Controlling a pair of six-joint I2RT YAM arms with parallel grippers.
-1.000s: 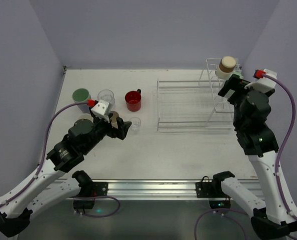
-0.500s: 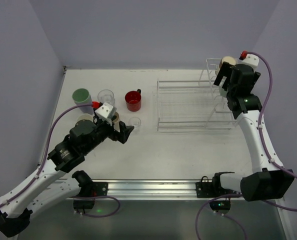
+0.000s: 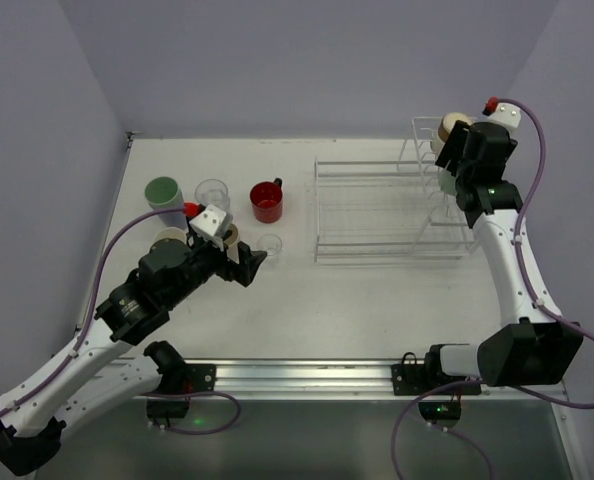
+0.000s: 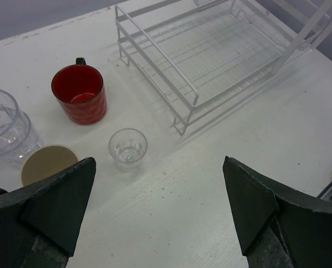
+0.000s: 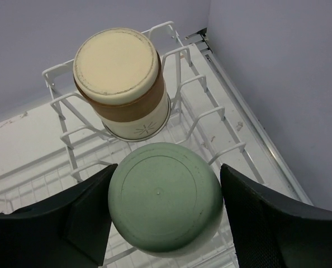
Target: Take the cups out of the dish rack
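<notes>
Right pincer [image 5: 166, 184] straddling pale green cup [image 5: 165, 201], fingers close on both sides; clamped or not, cannot tell. Cup inverted, axis upright, on dish rack [image 5: 179, 72] tall end by table [image 5: 233, 120] right edge, wall [image 5: 278, 84] close. Tan-brown cup [image 5: 121, 84] just behind. Left pincer [image 4: 160, 206] wide apart.

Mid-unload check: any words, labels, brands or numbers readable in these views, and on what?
None can be read. The tan-brown cup in the dish rack bears only a pale starburst motif, no letters. The pale green cup, the red mug and the small clear glass show no markings.
</notes>
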